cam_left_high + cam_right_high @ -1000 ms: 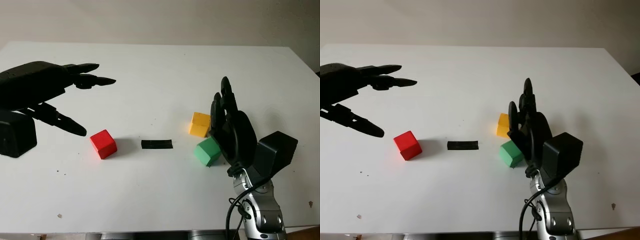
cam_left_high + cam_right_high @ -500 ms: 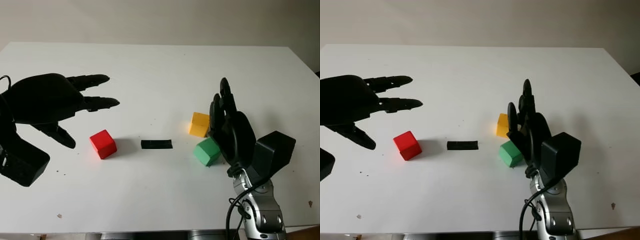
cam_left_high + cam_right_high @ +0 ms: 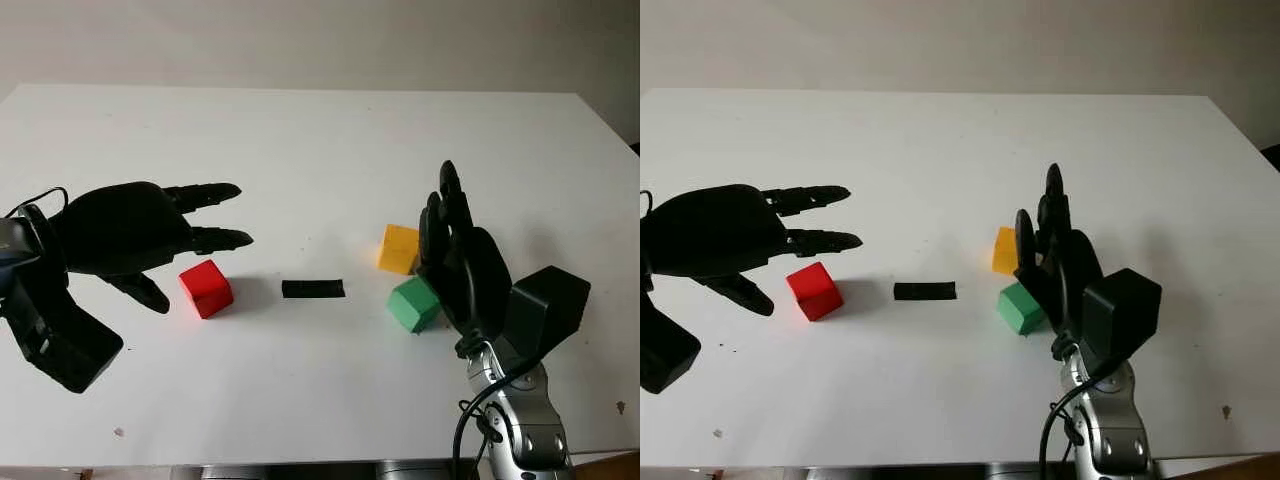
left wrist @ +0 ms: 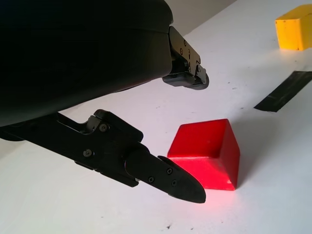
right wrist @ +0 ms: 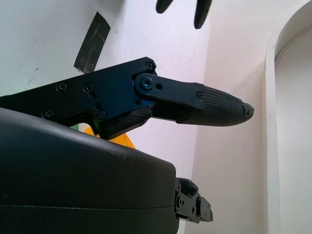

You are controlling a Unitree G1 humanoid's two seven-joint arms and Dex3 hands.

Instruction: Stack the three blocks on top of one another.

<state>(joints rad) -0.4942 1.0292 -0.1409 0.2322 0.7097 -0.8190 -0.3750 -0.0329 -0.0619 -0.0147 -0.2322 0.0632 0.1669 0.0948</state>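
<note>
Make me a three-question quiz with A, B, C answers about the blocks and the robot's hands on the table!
1. Where is the black strip of tape?
A. between the red cube block and the green cube block
B. on the yellow cube block
C. at the table's far edge

2. How many blocks are on the white table?
A. two
B. three
C. four

3. What is the left hand doing?
A. holding the red block
B. open beside the red block
C. holding the tape

Answers:
1 A: the tape lies between the red cube block and the green cube block.
2 B: red, green and the yellow cube block.
3 B: it grips nothing.
</note>
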